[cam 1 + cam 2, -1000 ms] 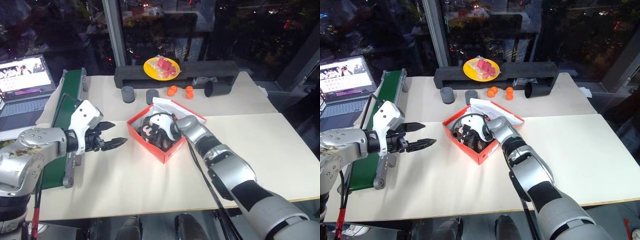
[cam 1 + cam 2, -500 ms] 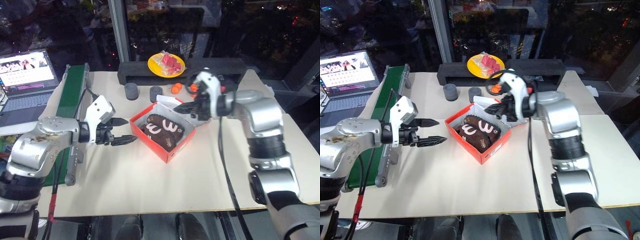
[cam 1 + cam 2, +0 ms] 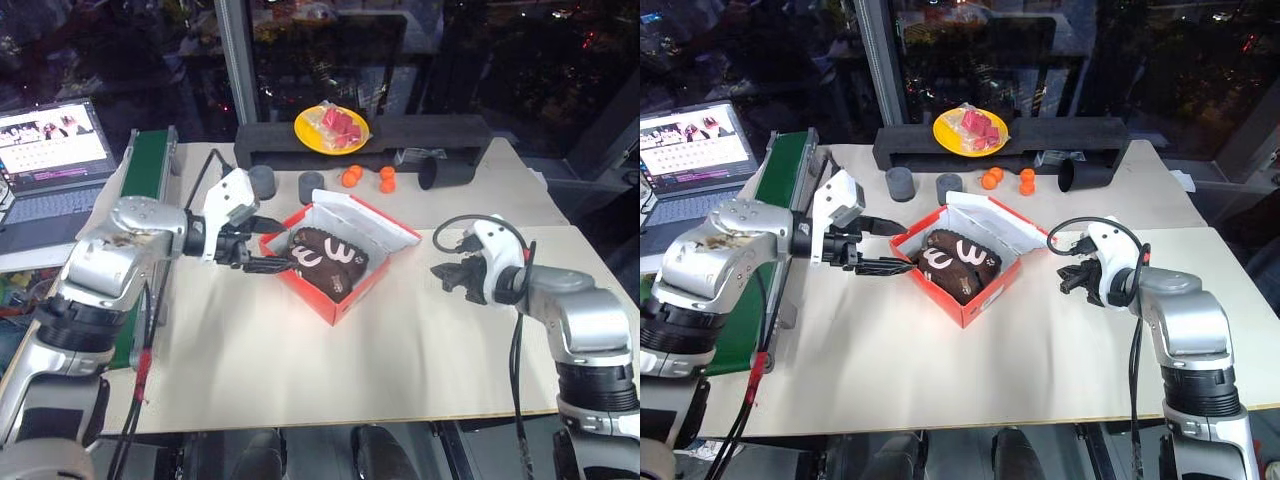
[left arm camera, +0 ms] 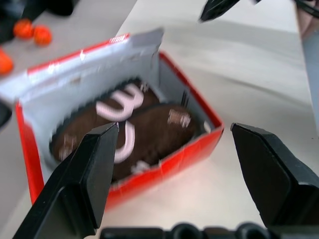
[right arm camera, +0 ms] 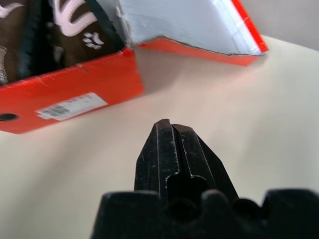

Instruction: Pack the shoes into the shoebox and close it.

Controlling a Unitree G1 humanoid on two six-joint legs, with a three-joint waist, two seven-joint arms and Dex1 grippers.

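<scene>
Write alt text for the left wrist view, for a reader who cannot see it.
An open orange-red shoebox sits on a pale table with two dark brown fuzzy shoes with cream stripes lying side by side inside, its white-lined lid standing open behind them. The left gripper frames the box with its jaws wide apart, and small orange objects lie beyond.

Shoes [image 3: 325, 258] partly hidden by shoebox [image 3: 338, 300] walls; label print [image 5: 70, 105] on shoebox end too blurred to read.

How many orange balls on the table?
4, clustered between the grey cylinder and the tipped black cup: two left, two right. More could be hidden behind the shoebox lid.
</scene>
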